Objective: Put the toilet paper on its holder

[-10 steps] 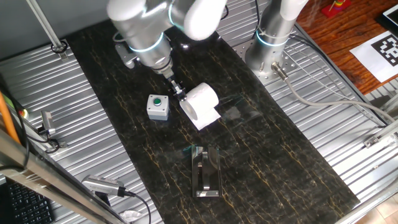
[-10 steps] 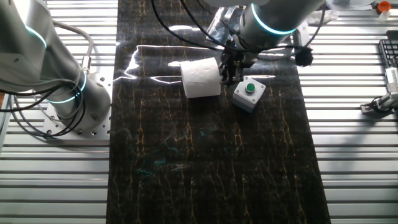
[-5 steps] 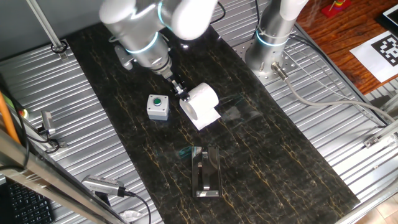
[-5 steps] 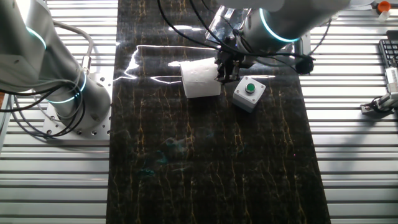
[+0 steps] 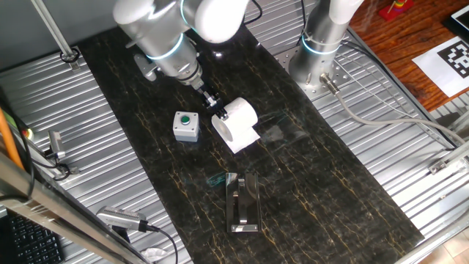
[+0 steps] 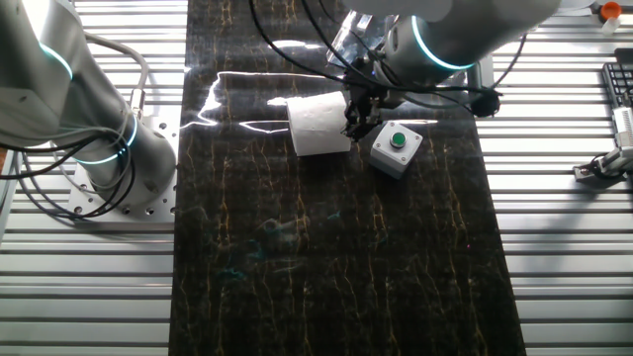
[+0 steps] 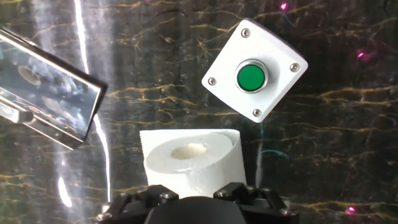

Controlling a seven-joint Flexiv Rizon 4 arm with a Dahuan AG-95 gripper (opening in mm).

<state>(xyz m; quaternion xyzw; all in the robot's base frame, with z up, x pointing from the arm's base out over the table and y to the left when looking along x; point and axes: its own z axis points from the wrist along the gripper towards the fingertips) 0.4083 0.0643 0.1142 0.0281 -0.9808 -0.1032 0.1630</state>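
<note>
The toilet paper [image 5: 236,123] is a white roll lying on its side on the dark mat, with a loose sheet under it. It also shows in the other fixed view [image 6: 318,126] and in the hand view [image 7: 191,158], where its hollow core faces the camera. My gripper [image 5: 217,110] is at the roll's end nearest the button box, also seen in the other fixed view [image 6: 352,117]. Its fingertips are at the roll's rim; the jaws look slightly apart. The holder [image 5: 243,202], a shiny plate with a silver bar, lies nearer the mat's front, apart from the roll; it also shows in the hand view [image 7: 48,88].
A small grey box with a green button [image 5: 186,125] stands just left of the roll, close to the gripper; it also shows in the hand view [image 7: 255,70]. A second arm's base [image 5: 319,51] stands at the back right. Ribbed metal tabletop flanks the mat.
My gripper has crept closer to the roll's end and the arm has shifted slightly. The roll, the holder and the button box have not moved.
</note>
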